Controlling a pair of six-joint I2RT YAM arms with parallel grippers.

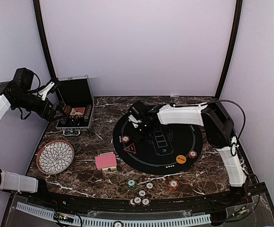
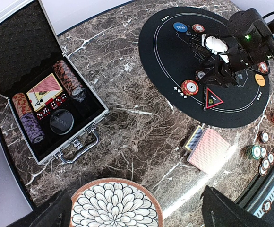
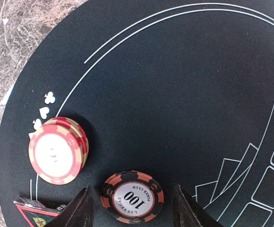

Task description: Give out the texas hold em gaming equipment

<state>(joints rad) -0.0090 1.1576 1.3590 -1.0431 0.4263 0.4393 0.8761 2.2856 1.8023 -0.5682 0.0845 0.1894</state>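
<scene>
Directly between the spread fingers of the right gripper (image 3: pixel 131 189), a black-and-red 100 chip (image 3: pixel 132 197) is seen lying flat on the black mat (image 3: pixel 175 94), clear of both

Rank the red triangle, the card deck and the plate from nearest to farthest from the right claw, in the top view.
1. Red triangle, on the mat, just near the right claw.
2. Card deck, off the mat's left edge.
3. Plate, far left.
</scene>
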